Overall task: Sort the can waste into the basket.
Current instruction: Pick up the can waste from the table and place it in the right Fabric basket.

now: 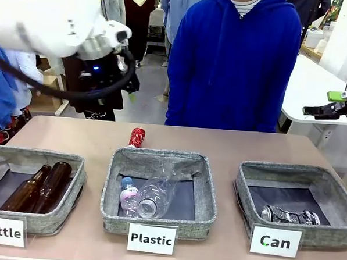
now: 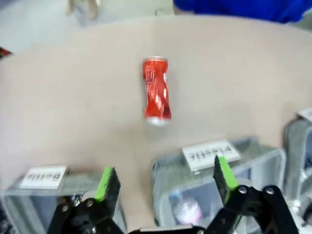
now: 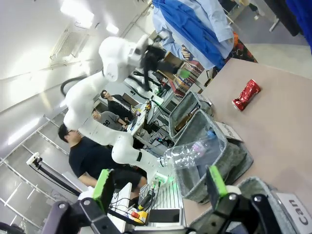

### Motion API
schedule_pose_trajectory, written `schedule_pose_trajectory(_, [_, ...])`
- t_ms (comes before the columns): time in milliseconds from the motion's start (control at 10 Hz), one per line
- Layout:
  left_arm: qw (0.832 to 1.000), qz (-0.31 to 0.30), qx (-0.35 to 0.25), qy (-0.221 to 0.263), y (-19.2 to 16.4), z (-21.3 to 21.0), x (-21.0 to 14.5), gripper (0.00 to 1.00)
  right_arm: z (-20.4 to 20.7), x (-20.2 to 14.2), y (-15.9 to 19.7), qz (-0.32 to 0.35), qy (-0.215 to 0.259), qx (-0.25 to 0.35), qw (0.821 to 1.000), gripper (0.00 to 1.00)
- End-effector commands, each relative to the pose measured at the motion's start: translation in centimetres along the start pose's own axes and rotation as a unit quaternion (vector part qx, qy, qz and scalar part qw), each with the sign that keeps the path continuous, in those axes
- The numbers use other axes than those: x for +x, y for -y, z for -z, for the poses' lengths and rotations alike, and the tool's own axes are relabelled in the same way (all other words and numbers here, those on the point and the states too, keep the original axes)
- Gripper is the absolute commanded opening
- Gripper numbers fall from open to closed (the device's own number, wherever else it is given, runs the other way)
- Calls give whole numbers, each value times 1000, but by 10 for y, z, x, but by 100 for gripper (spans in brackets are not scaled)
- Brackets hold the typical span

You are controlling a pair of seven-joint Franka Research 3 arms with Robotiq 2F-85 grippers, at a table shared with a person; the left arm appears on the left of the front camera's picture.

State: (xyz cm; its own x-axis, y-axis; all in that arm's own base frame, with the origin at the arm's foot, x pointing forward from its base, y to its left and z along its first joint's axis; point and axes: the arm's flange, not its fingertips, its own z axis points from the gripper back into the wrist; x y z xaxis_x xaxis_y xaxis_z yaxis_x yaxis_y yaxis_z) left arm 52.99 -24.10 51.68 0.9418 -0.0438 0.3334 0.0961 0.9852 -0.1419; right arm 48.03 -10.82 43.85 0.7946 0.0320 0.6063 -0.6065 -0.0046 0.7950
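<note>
Far left: the left gripper (image 2: 165,178) hangs high above the left part of the table (image 1: 248,145), jaws apart with nothing between them. Below it, on the near edge, the Bottle basket (image 1: 21,156) holds two brown bottles (image 1: 39,187). Centre: the red can (image 1: 137,137) lies on the bare table, just beyond the far rim of the Plastic basket (image 1: 160,158), which holds a clear plastic bottle (image 1: 152,196). Right: the silver can (image 1: 289,216) lies inside the Can basket (image 1: 293,171), and the right gripper (image 3: 159,185) is held high at the far right edge, jaws apart and empty.
</note>
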Motion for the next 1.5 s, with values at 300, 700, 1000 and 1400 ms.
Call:
schedule_pose_trajectory(300, [997,6,68,-36,84,100,74,100,-2,0,-2,-9,-10,1,1000,100])
schedule_pose_trajectory(700, [993,37,53,-94,85,151,99,100,-2,0,-2,-9,-10,1,1000,100])
schedule_pose_trajectory(1000, [992,28,43,-116,64,192,103,100,-2,0,-2,-9,-10,1,1000,100])
schedule_pose_trajectory(1400, [988,-41,78,-128,52,211,83,100,-2,0,-2,-9,-10,1,1000,100])
